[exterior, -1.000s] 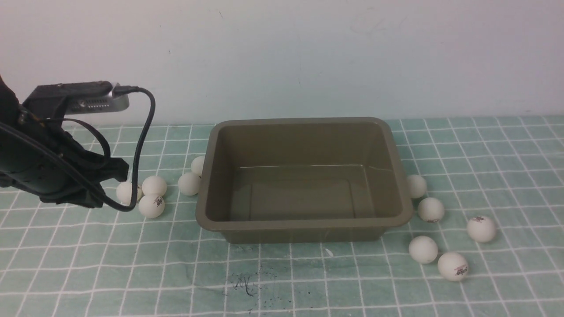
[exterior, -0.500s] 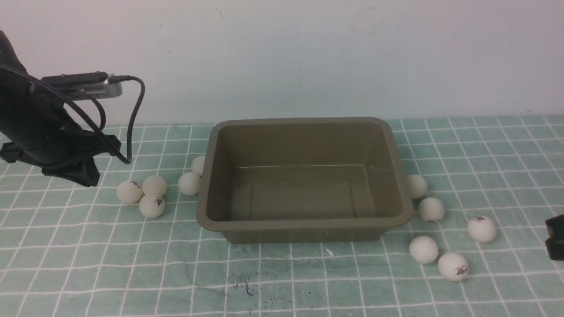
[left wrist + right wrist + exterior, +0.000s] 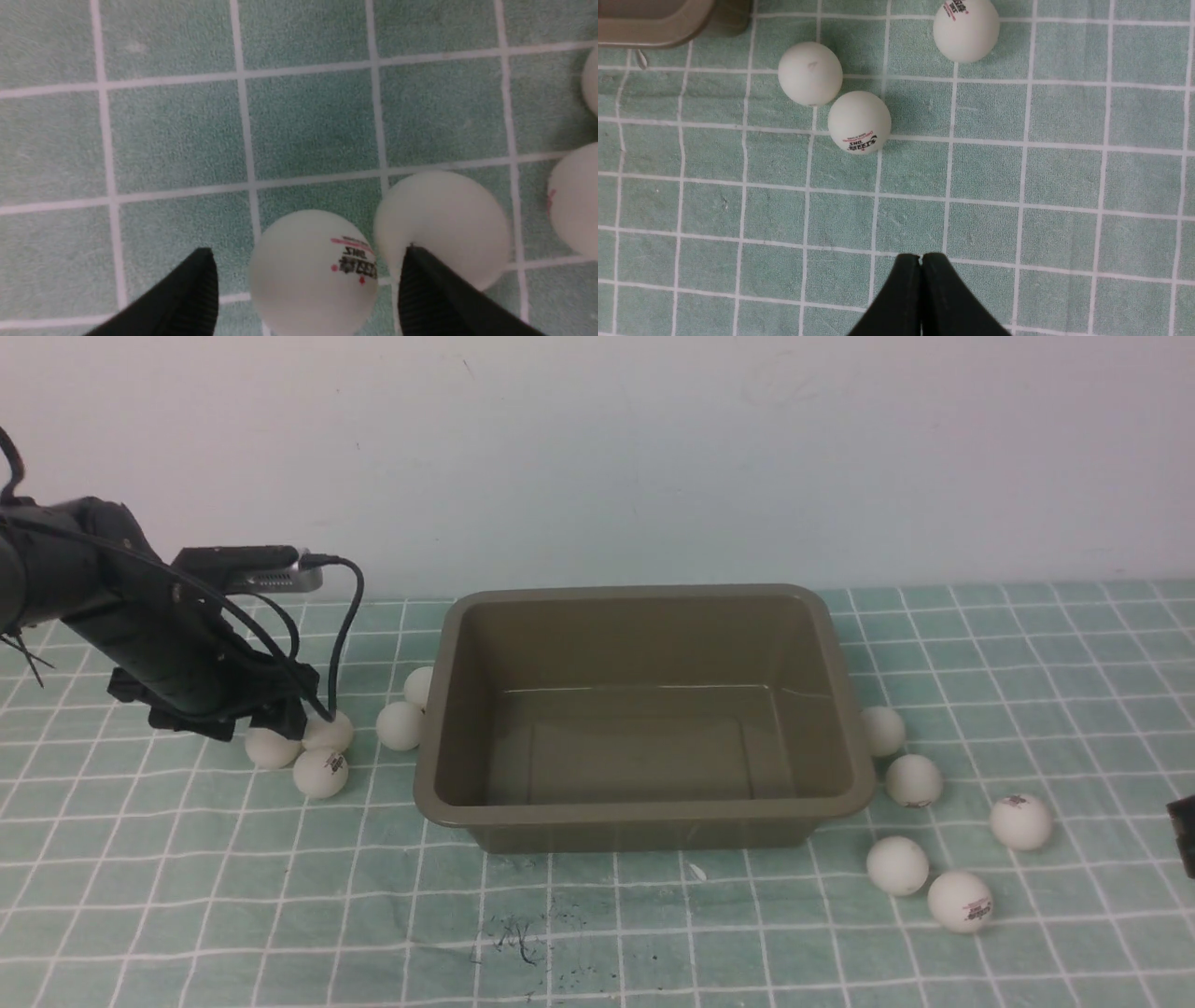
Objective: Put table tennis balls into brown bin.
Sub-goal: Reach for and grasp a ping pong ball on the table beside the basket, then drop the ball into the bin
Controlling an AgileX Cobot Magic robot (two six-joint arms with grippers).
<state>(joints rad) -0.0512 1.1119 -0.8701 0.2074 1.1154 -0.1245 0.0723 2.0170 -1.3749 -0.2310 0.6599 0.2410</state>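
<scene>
The brown bin (image 3: 644, 814) stands mid-table, and I see no ball inside it. Five table tennis balls lie to its left, among them a tight cluster of three (image 3: 320, 773). Five more lie to its right (image 3: 913, 780). My left gripper (image 3: 271, 717) is low over the cluster and open. In the left wrist view a logo ball (image 3: 313, 275) sits between the spread fingers of this gripper (image 3: 306, 263), and a plain ball (image 3: 444, 224) touches the outside of one finger. My right gripper (image 3: 920, 261) is shut on nothing, hovering short of three balls (image 3: 859, 121).
A green cloth with a white grid (image 3: 597, 933) covers the table, and a pale wall stands close behind the bin. Two balls (image 3: 400, 725) rest against the bin's left wall. The right gripper (image 3: 1184, 835) barely shows at the front view's right edge. A bin corner (image 3: 654, 23) shows in the right wrist view.
My left arm moved across and down onto the cluster of three balls. The right gripper came into the front view at its right edge. No ball has moved.
</scene>
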